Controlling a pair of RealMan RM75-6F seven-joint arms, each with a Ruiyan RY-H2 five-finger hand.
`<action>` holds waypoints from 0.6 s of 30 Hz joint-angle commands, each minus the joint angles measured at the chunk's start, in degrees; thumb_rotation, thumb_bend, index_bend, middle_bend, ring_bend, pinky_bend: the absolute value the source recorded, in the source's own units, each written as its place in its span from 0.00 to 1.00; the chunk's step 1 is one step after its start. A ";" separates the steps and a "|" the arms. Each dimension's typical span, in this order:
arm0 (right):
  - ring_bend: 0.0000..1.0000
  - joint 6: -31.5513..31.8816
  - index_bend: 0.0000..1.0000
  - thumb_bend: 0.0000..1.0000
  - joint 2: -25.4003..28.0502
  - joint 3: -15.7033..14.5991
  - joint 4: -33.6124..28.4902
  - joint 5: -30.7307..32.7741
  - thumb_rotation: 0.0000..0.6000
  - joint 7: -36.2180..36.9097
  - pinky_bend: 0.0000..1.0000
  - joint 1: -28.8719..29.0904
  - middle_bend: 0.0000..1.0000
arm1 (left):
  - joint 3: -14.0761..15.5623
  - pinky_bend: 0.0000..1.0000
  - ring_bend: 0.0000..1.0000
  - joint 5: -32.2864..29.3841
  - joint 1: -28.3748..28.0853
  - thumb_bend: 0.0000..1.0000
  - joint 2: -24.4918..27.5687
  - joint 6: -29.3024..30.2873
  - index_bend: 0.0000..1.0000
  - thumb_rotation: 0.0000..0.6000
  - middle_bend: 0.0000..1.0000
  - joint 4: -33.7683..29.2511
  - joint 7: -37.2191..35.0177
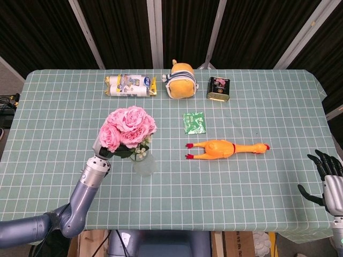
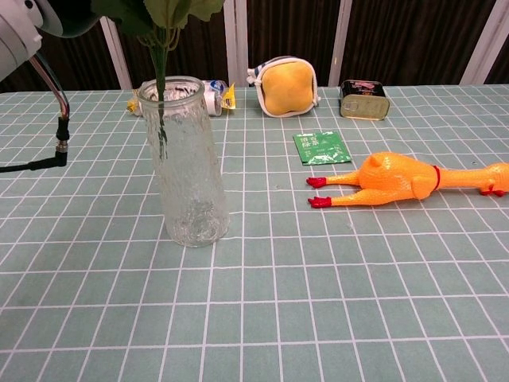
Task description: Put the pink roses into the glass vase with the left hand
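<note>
At the far left, the left hand is gripping the pink roses low down, under the blooms, which keeps the heads clear above the fingers and leaves the stem free to go down first. The stem is already passing through the mouth of the glass vase; in the chest view it is showing green against the near wall of the glass, running partway down and not reaching the bottom, so the bouquet is hanging from the hand rather than resting in the vase. The leaves are sitting just above the rim, close to the height at which they would catch on it. By my judgement the insertion is well under way and the remaining step is lowering and letting go; the grip is being kept until the stem is deep enough that the heavy heads will not tip the bunch out. The vase is standing upright on the green checked tablecloth, with nothing steadying it. Further back, a snack packet, a yellow plush toy and a dark tin are lying in a row, well apart from the vase. A green sachet and a rubber chicken are lying to its right. At the far right edge, the right hand is idling off the table with fingers apart, holding nothing.
</note>
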 commanded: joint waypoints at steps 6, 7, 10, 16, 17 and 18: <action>0.04 0.35 0.18 0.28 0.19 0.07 -0.03 -0.12 1.00 0.51 0.00 -0.17 0.08 | 0.78 0.46 0.31 0.52 0.50 0.50 -1.36 0.63 0.41 1.00 0.45 2.69 0.34; 0.04 0.37 0.18 0.28 0.22 0.09 0.01 -0.08 1.00 0.61 0.00 -0.20 0.08 | 0.83 0.46 0.31 0.58 0.48 0.50 -1.65 0.71 0.41 1.00 0.45 3.19 0.65; 0.04 0.38 0.18 0.28 0.29 0.14 0.08 -0.04 1.00 0.93 0.00 -0.24 0.08 | 1.04 0.44 0.29 0.48 0.26 0.48 -2.27 0.15 0.38 1.00 0.41 4.34 0.98; 0.04 0.45 0.18 0.28 0.53 0.09 0.03 -0.31 1.00 1.71 0.00 -0.29 0.08 | 3.85 0.41 0.25 2.46 -0.42 0.43 -1.26 -3.28 0.36 1.00 0.36 5.83 0.28; 0.04 0.47 0.18 0.28 0.56 0.10 0.05 -0.27 1.00 1.80 0.00 -0.33 0.08 | 4.23 0.41 0.25 2.50 -0.34 0.43 -1.02 -3.73 0.36 1.00 0.36 5.96 -0.37; 0.04 0.48 0.18 0.28 0.58 0.09 0.05 -0.28 1.00 1.85 0.00 -0.34 0.08 | 4.38 0.41 0.24 2.61 -0.27 0.43 -0.90 -3.80 0.36 1.00 0.36 6.00 -0.67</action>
